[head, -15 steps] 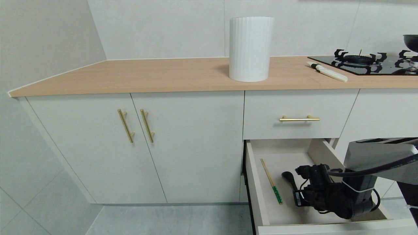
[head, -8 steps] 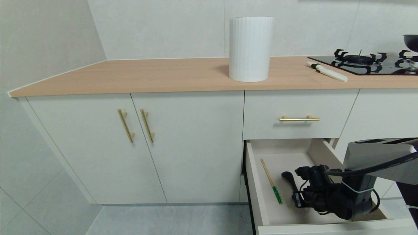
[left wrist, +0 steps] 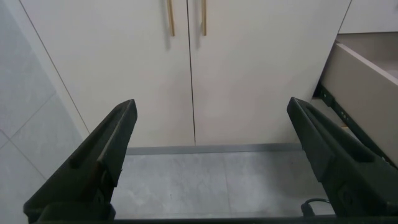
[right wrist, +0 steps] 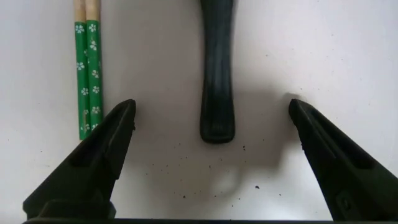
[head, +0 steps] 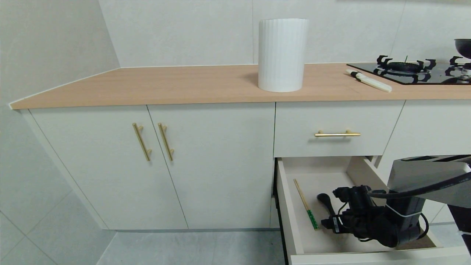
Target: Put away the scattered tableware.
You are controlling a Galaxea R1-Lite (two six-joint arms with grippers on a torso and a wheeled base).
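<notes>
A dark spoon lies on the floor of the open lower drawer, and a pair of chopsticks with green ends lies beside it. My right gripper is down inside the drawer, open, just above the spoon's handle end; its two fingers stand wide on either side, the chopsticks close to one of them. My left gripper is open with nothing in it, low over the floor before the cabinet doors. On the countertop, a white knife lies near the stove.
A tall white ribbed container stands on the wooden countertop. A black gas stove is at the far right. The upper drawer is closed. Double cabinet doors with gold handles are closed on the left.
The right gripper has opened wide, by the spoon's handle end. Spoon and chopsticks lie as before.
</notes>
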